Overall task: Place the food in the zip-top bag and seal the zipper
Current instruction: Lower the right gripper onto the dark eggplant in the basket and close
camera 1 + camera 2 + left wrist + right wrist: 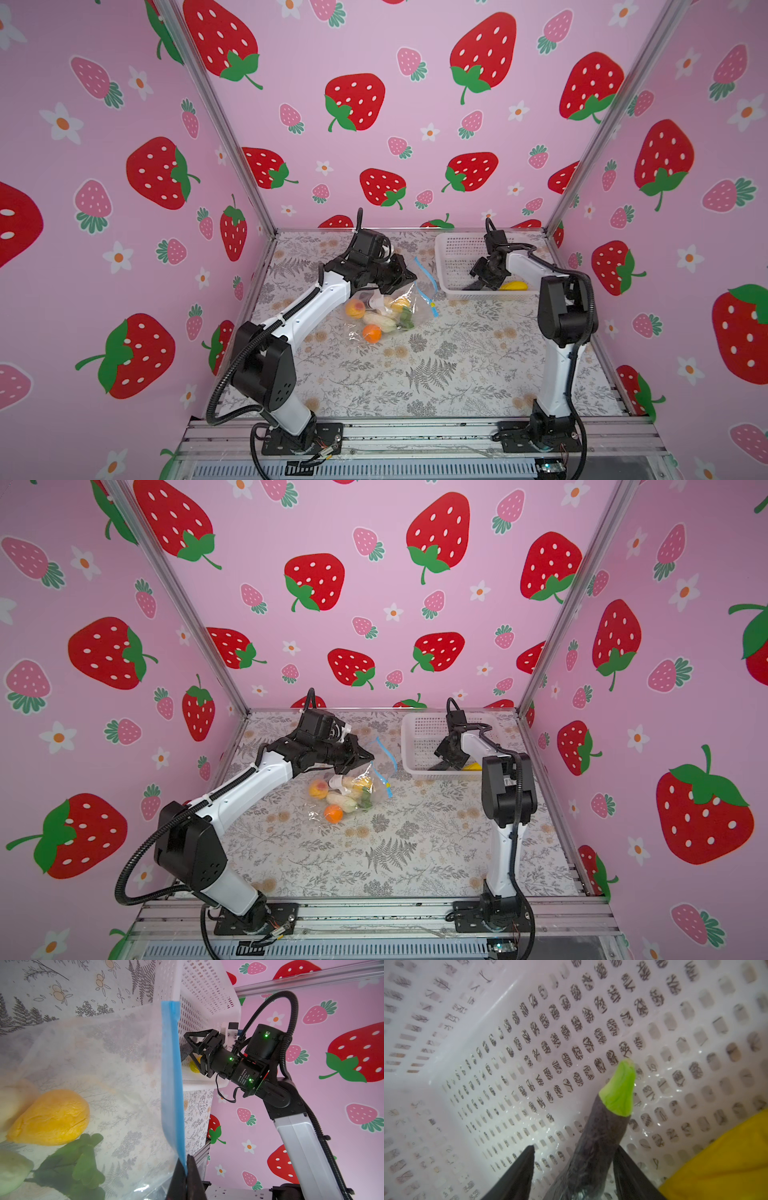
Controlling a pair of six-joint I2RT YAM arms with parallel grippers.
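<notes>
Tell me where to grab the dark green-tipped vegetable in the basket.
Across the dark vegetable, mid-body behind its green cap, from above: it lies long and narrow on the basket floor, and the right hand straddles it. The banana crowds one side.

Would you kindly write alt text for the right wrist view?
The right gripper, jaws apart, straddles a dark toy with a green tip lying in the white mesh basket. A yellow toy lies beside it.

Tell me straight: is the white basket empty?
No, a yellow toy fruit and a dark toy with a green tip are inside the white basket.
</notes>
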